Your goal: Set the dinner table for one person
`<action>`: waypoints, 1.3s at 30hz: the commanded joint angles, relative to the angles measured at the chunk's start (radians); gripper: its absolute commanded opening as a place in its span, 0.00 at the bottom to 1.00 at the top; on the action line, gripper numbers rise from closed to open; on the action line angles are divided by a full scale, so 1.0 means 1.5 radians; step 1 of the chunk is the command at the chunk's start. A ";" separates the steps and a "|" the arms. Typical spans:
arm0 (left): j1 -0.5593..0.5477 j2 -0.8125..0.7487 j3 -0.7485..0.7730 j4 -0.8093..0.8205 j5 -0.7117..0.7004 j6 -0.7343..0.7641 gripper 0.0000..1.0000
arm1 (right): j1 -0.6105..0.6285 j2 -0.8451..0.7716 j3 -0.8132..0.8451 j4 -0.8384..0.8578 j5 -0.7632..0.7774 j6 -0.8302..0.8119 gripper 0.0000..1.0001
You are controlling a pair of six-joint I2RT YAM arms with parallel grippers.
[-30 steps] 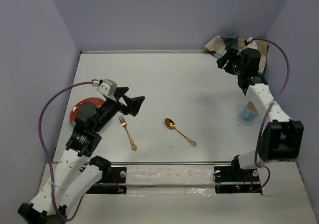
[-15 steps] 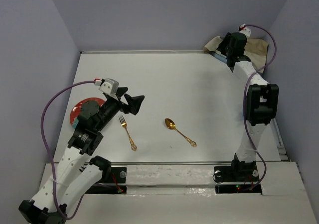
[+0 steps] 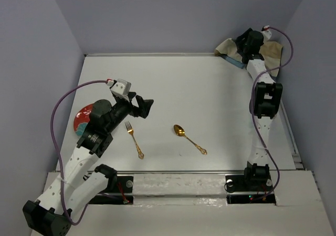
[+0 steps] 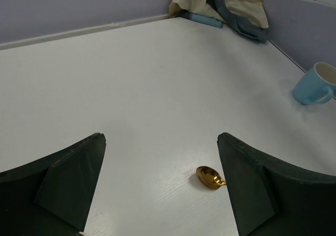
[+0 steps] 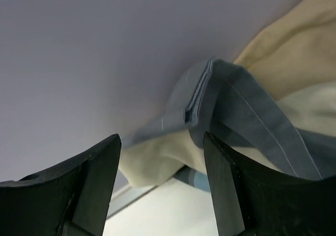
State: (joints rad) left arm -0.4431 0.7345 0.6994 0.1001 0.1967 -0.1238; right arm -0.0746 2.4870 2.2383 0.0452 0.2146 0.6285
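Note:
The dinner table [image 3: 184, 84] is a wide white top. On it lie a gold fork [image 3: 134, 140] and a gold spoon [image 3: 189, 139], with a red plate [image 3: 84, 118] at the left under my left arm. My left gripper [image 3: 144, 107] hangs open above the table beyond the fork; in its wrist view the left gripper [image 4: 160, 139] is empty, with the spoon's bowl [image 4: 209, 177] by the right finger. My right gripper [image 3: 241, 50] reaches into the far right corner. The right gripper [image 5: 161, 136] is open, with the crumpled striped placemat [image 5: 252, 115] just ahead of its fingertips.
A light blue cup [image 4: 315, 84] stands near the right edge; the top view hides it behind my right arm. The placemat [image 3: 227, 48] is bunched against the purple back wall [image 3: 173, 15]. Walls close the table on three sides, and a silvery rail [image 3: 178, 171] runs along the front.
My right arm has stretched out straight toward the far right corner, bringing its gripper to the placemat and covering the cup in the top view. The left gripper has moved slightly down.

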 commanded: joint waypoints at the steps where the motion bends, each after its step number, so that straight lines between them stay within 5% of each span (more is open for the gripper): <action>1: 0.006 0.026 0.003 0.022 -0.001 0.019 0.99 | -0.029 0.063 0.136 0.039 -0.076 0.072 0.70; 5: 0.006 0.044 0.007 0.022 0.004 0.022 0.99 | -0.044 0.096 0.156 0.039 -0.093 0.093 0.68; 8: 0.007 0.050 0.011 0.023 0.005 0.022 0.99 | -0.044 0.103 0.152 0.042 -0.101 0.092 0.52; 12: 0.009 0.050 0.012 0.023 0.001 0.023 0.99 | -0.044 0.127 0.176 0.052 -0.133 0.110 0.45; 16: 0.011 0.049 0.011 0.023 -0.001 0.022 0.99 | -0.044 0.133 0.180 0.057 -0.156 0.117 0.15; 20: 0.011 0.048 0.012 0.022 -0.001 0.022 0.99 | -0.044 0.123 0.167 0.080 -0.184 0.124 0.00; 35: 0.042 0.036 0.015 0.035 -0.064 -0.048 0.99 | 0.044 -0.148 0.030 0.138 -0.499 0.077 0.00; 39: 0.079 0.034 0.019 0.030 -0.052 -0.095 0.99 | 0.075 -0.326 -0.210 0.163 -0.535 0.022 0.00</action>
State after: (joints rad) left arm -0.3698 0.8051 0.6994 0.1001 0.1295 -0.1871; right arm -0.0204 2.3062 2.1647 0.1692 -0.4206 0.7506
